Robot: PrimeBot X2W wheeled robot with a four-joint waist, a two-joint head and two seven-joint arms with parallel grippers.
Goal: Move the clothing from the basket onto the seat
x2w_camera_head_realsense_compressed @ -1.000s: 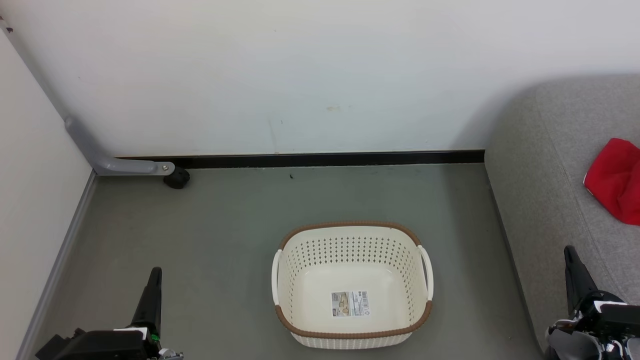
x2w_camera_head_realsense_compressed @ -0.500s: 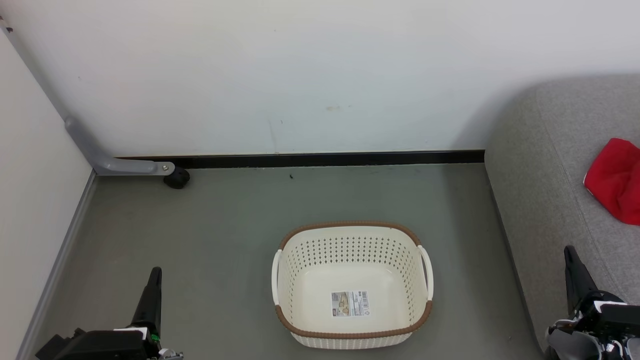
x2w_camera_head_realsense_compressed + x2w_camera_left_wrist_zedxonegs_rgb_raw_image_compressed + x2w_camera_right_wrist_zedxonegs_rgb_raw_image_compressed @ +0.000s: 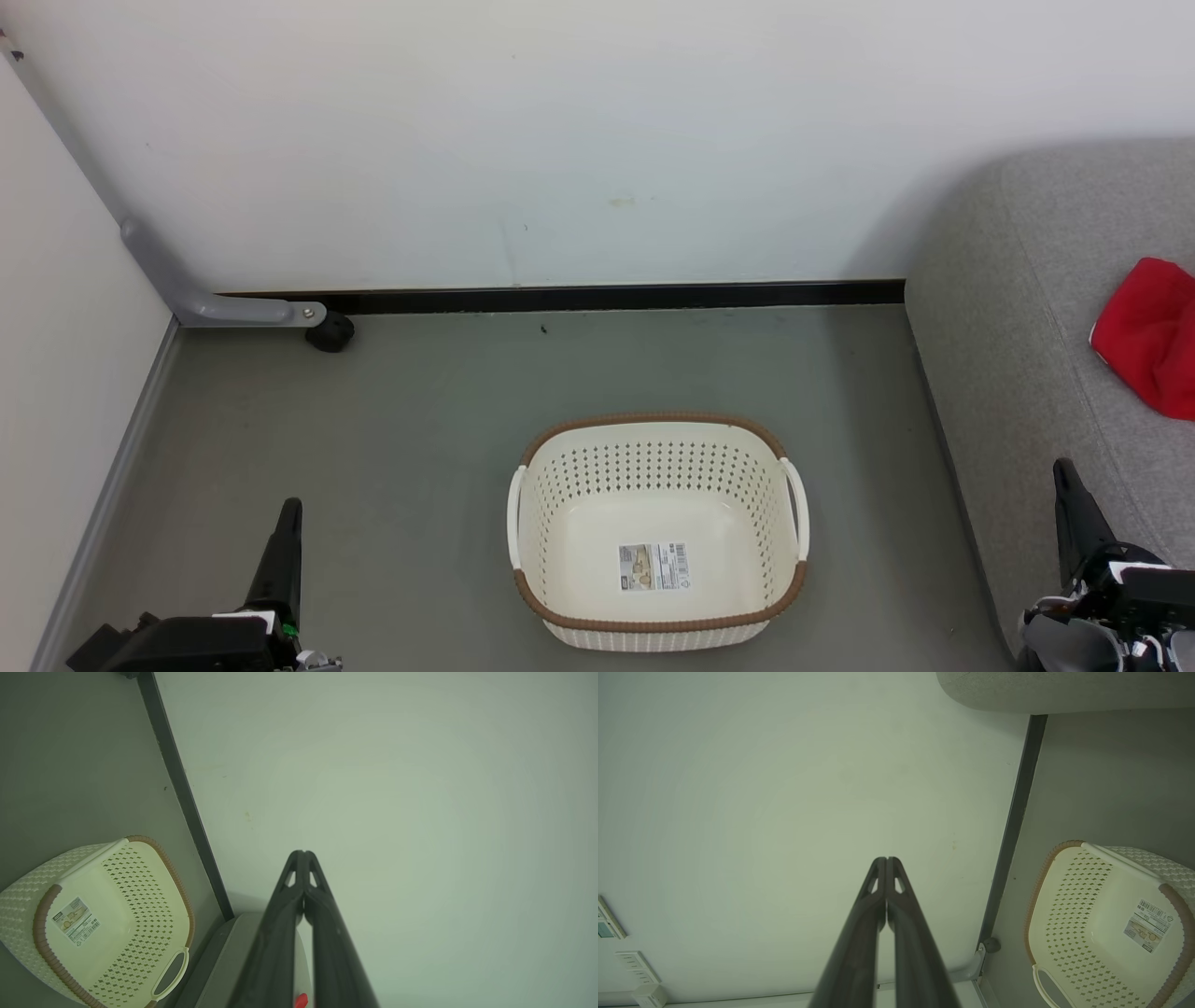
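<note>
In the head view the empty laundry basket [image 3: 653, 419] stands on the grey floor, with only a paper label [image 3: 653, 567] on its bottom. To the right of the basket is the grey sofa seat [image 3: 1008, 327], and the red clothing [image 3: 1146, 336] lies on it, well apart from the basket and cut off by the picture's edge. The left gripper [image 3: 291, 510] is down-left of the basket and the right gripper [image 3: 1062, 469] down-right. Each shows as one dark sliver here, so the gap cannot be judged. In the left wrist view the left gripper [image 3: 302, 853] has its fingertips pressed together on nothing. The basket [image 3: 180, 891] lies to one side, and a corner of the seat [image 3: 233, 947] is partly hidden by the fingers. A tiny red speck [image 3: 301, 1000] at the bottom edge is too small to identify. In the right wrist view the right gripper [image 3: 886, 860] is likewise closed and empty against the wall. The basket [image 3: 1041, 882] is clipped at the frame's corner, and the seat [image 3: 1064, 690] is only a strip.
</note>
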